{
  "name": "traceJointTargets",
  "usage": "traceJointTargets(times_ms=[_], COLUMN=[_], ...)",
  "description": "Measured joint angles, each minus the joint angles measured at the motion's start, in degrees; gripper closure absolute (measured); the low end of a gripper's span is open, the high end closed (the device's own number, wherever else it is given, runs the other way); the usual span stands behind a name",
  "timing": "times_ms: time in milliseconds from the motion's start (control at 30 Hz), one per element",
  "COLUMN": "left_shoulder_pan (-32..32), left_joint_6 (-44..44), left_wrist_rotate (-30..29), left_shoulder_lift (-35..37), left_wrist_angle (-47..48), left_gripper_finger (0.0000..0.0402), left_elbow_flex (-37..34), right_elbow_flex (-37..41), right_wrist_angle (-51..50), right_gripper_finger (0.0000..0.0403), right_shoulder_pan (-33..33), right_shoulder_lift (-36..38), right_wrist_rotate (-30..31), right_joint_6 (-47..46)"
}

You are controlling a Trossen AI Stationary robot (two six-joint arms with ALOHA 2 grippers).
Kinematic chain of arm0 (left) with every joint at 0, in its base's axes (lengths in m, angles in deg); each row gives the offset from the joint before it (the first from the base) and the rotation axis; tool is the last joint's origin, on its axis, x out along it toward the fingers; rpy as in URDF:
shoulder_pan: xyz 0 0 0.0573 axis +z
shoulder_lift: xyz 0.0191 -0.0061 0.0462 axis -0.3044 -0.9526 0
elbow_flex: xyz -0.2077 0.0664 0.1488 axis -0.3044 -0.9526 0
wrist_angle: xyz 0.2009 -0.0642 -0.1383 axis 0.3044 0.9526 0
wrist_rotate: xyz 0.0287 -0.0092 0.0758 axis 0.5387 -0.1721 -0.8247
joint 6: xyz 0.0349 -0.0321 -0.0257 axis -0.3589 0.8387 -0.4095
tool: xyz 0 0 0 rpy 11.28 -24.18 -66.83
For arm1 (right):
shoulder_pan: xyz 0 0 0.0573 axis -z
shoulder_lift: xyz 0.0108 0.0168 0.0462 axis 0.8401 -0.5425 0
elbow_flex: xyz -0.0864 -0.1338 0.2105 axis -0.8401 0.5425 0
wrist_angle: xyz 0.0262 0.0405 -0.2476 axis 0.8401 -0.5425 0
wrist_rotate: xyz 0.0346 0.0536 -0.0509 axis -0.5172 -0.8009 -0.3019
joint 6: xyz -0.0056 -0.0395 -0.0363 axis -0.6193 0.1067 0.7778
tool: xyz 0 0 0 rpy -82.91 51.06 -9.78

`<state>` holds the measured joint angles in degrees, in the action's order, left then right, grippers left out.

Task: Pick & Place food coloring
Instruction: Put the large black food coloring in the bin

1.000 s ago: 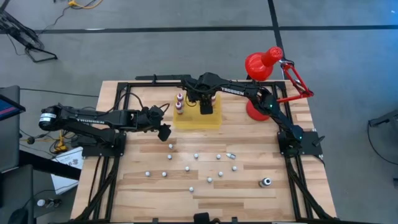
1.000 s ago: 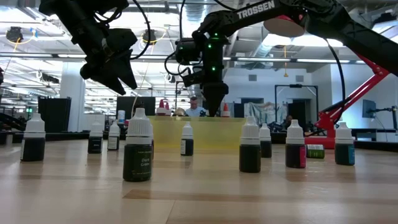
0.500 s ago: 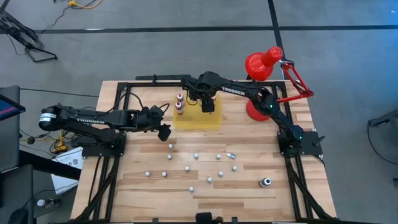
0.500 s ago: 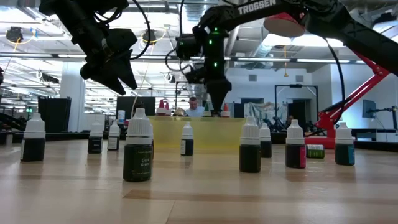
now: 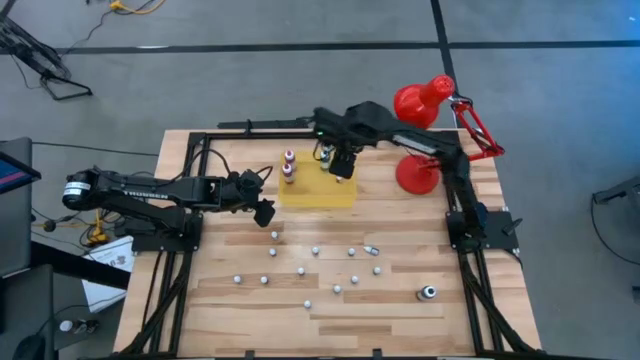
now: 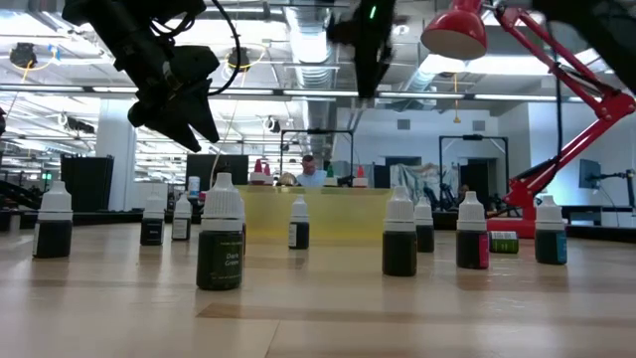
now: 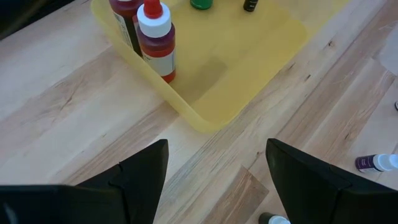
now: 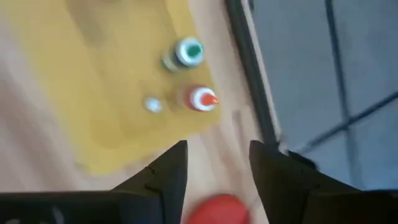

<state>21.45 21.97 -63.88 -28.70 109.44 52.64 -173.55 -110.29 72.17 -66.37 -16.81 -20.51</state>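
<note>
Many tiny food coloring bottles (image 5: 316, 250) stand scattered on the wooden table; one (image 5: 370, 250) lies on its side. Two red bottles (image 5: 288, 165) stand on the yellow mat's (image 5: 318, 190) far left corner. A green-capped bottle (image 8: 186, 53), a red one (image 8: 200, 99) and a small white one (image 8: 152, 104) stand near its far right. My right gripper (image 5: 342, 168) hangs open, high above that far right part (image 6: 366, 80). My left gripper (image 5: 264, 212) waits open above the table, left of the mat (image 7: 217, 180).
A red desk lamp (image 5: 420, 105) stands at the far right with its base (image 5: 415, 178) right of the mat. A larger round-capped item (image 5: 428, 292) sits near the right front. In the low view, bottles such as the dark green one (image 6: 220, 239) stand across the foreground.
My right gripper has risen from just above the yellow mat to well over it and shifted a little toward the table's right and far edge. The bottles on the mat stay where they stood. The left arm has kept still.
</note>
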Motion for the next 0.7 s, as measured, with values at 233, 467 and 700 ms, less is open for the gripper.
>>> traceJointTargets(times_ms=[233, 467, 700], left_shoulder_pan=[0.00, 0.00, 0.00], left_joint_6=[0.00, -0.28, -0.26], left_wrist_rotate=[0.09, 0.11, 0.15], left_shoulder_lift=[0.00, 0.00, 0.00], left_wrist_angle=[0.25, 1.20, 1.27], left_gripper_finger=[0.0139, 0.0139, 0.0139], left_elbow_flex=[0.01, 0.00, 0.00], right_elbow_flex=[-0.07, -0.07, 5.84], right_wrist_angle=[-0.01, -0.03, 0.01], right_gripper_finger=[0.0268, 0.0279, 0.0280], right_shoulder_pan=[-7.29, -21.73, -37.62], right_shoulder_lift=[10.63, 16.01, 17.92], right_wrist_rotate=[-12.89, -11.01, -3.28], right_joint_6=[-9.41, -17.45, -19.15])
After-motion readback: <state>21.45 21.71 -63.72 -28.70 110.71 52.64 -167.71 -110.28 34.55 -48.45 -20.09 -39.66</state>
